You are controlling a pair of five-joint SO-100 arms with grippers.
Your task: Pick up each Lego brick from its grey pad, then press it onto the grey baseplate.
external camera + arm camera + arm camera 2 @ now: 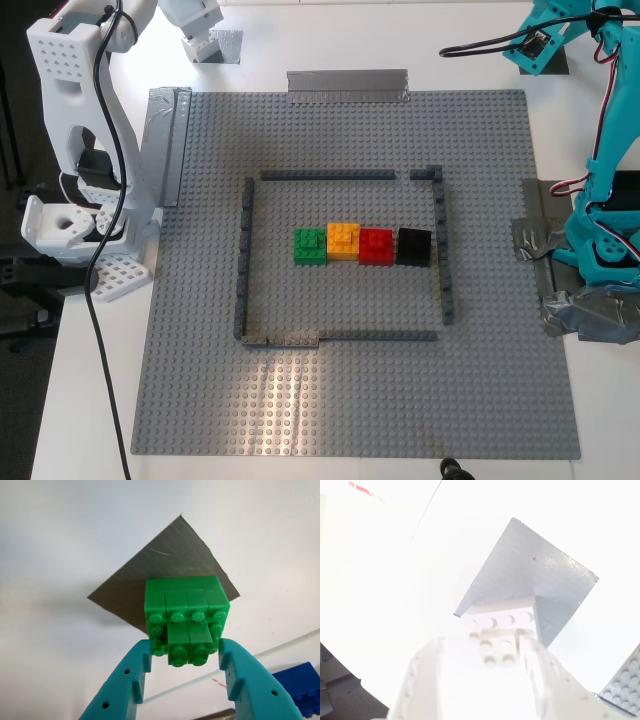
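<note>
In the first wrist view a bright green Lego brick [185, 600] sits on the corner of a dark grey pad [170, 555]. My first gripper [184, 652], teal, hugs the brick's two sides with no gap showing. In the second wrist view, washed out by glare, a white Lego brick [502, 620] sits at the corner of a grey pad [540, 580]. My second gripper [482, 645], white, flanks it; whether it touches is unclear. The grey baseplate [350, 400] fills the middle of the exterior view. Both pads show there.
A green brick [310, 245], an orange [343, 241], a red [376, 246] and a black one [414, 247] stand in a row inside the dark-grey outline [243, 260]. Silver tape [347, 85] holds the plate's edges. The white arm [80, 150] stands at the exterior view's left, the teal arm [605, 240] at its right.
</note>
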